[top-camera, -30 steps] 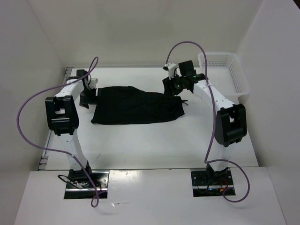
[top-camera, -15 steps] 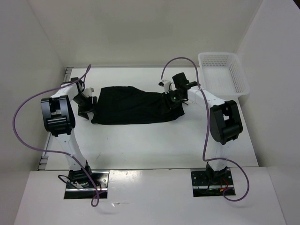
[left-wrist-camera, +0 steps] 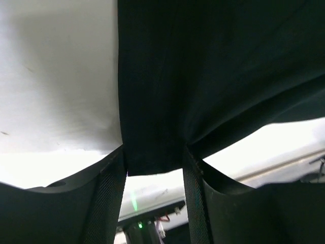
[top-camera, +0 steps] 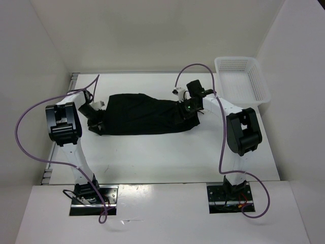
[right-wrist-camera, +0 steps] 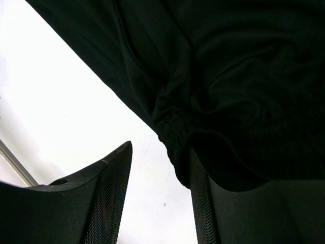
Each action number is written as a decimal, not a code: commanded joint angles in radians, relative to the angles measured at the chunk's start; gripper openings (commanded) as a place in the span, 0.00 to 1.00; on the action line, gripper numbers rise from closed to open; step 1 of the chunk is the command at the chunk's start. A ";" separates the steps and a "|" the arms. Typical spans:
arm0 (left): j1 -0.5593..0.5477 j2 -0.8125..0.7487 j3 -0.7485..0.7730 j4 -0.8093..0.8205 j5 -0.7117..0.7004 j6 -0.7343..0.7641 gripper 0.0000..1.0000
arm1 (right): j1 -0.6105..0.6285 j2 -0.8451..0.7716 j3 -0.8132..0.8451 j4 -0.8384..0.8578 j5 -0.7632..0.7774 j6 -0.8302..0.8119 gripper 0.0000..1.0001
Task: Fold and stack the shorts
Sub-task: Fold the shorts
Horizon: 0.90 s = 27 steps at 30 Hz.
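White tabletop. Plain black soft-fabric shorts lie flat between both claws: light, limp, sag-prone. Our left claw sits half-open astride a hem corner; right claw half-open beside the bunched waistband. We judge these the pinch points.

Robot lab: white enclosure walls, arms bolted to table.

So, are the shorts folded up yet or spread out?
Folded lengthwise: the shorts lie flat in one wide strip on the table, between the left gripper and the right gripper. Folded once already? Yes.
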 commanded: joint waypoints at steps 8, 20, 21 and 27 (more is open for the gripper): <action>0.021 0.086 -0.013 -0.077 0.042 0.004 0.31 | 0.004 0.027 0.006 0.054 0.012 0.005 0.36; 0.040 0.106 0.252 -0.182 0.089 0.004 0.00 | 0.004 0.028 0.125 0.032 0.044 -0.089 0.00; 0.049 0.106 0.290 -0.199 0.098 0.004 0.00 | 0.004 0.027 0.142 0.032 0.044 -0.100 0.00; 0.011 0.205 0.672 -0.253 0.201 0.004 0.00 | -0.043 0.079 0.378 0.041 0.122 -0.124 0.00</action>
